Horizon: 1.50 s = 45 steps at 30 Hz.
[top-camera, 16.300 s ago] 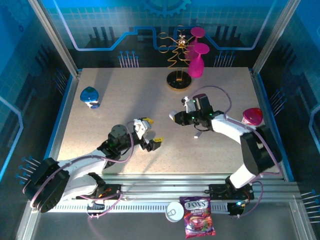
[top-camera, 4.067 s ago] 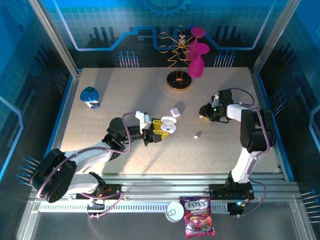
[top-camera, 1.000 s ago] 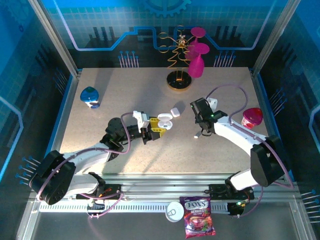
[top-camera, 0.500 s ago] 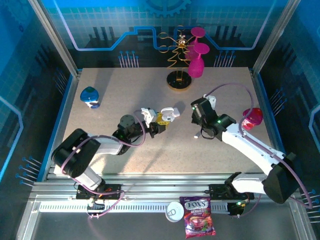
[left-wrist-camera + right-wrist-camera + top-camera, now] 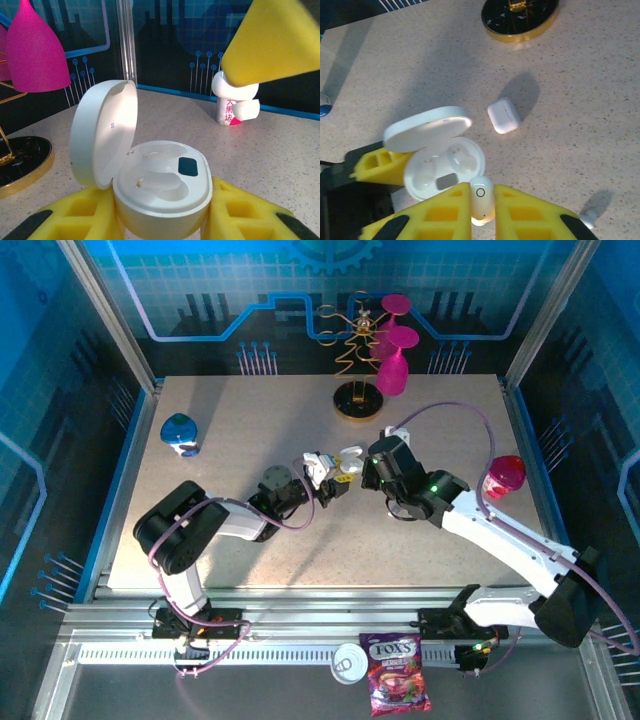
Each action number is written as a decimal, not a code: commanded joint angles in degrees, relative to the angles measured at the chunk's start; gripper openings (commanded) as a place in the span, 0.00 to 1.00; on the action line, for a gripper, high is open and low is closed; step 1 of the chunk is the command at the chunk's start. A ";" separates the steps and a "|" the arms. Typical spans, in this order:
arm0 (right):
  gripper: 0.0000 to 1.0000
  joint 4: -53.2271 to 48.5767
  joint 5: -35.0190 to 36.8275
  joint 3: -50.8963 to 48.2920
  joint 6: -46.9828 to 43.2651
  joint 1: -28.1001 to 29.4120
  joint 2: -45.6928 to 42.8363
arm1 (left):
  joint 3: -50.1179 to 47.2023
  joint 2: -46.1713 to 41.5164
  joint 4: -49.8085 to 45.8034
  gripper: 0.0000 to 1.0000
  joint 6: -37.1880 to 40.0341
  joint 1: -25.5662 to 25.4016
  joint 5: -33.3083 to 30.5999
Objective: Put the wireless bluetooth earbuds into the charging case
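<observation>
The charging case (image 5: 161, 187) is white and held upright off the table, its lid (image 5: 102, 131) flipped open, both cavities bare. My left gripper (image 5: 160, 212) is shut on its base with yellow pads on either side. One of the wireless bluetooth earbuds (image 5: 482, 197) is pinched in my right gripper (image 5: 482, 206), stem end toward the camera, at the near rim of the open case (image 5: 445, 167). Another earbud (image 5: 587, 217) lies on the table to the right. In the top view, both grippers meet at mid-table, left (image 5: 335, 480) and right (image 5: 372, 468).
A squarish white lump (image 5: 503, 115) lies just beyond the case. The gold wire stand's black base (image 5: 357, 400) carries magenta glasses at the back. A blue object (image 5: 180, 432) sits far left and a pink-lidded cup (image 5: 503, 475) at right. A candy bag (image 5: 398, 687) lies on the front rail.
My left gripper carried the open case toward the back and to the right. My right gripper rose with the earbud until it reached the case's rim.
</observation>
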 commanded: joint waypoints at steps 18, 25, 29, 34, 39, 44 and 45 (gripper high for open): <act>0.13 5.40 -2.71 3.71 -0.69 1.73 5.77 | 2.23 0.07 2.16 0.20 1.94 -1.96 -0.99; 0.13 6.03 -2.79 2.91 -0.35 1.73 6.87 | 2.09 -0.49 2.49 0.20 1.24 -1.98 -0.99; 0.13 6.27 -2.99 2.69 -0.27 1.72 7.57 | 1.93 -0.59 3.15 0.20 0.73 -2.01 -0.96; 0.13 6.37 -3.60 2.40 0.18 1.69 7.87 | 2.05 -0.84 3.02 0.20 0.68 -2.04 -1.24; 0.24 6.23 -4.86 2.21 0.20 1.76 6.60 | 2.45 -0.67 2.59 0.20 0.68 -2.07 -1.50; 0.40 6.73 -5.12 1.48 -1.22 1.42 3.20 | 2.33 -0.81 2.31 0.20 1.03 -2.06 -1.48; 0.42 7.09 -5.08 1.06 -1.50 1.30 2.46 | 2.28 -0.97 2.28 0.20 1.11 -1.99 -1.51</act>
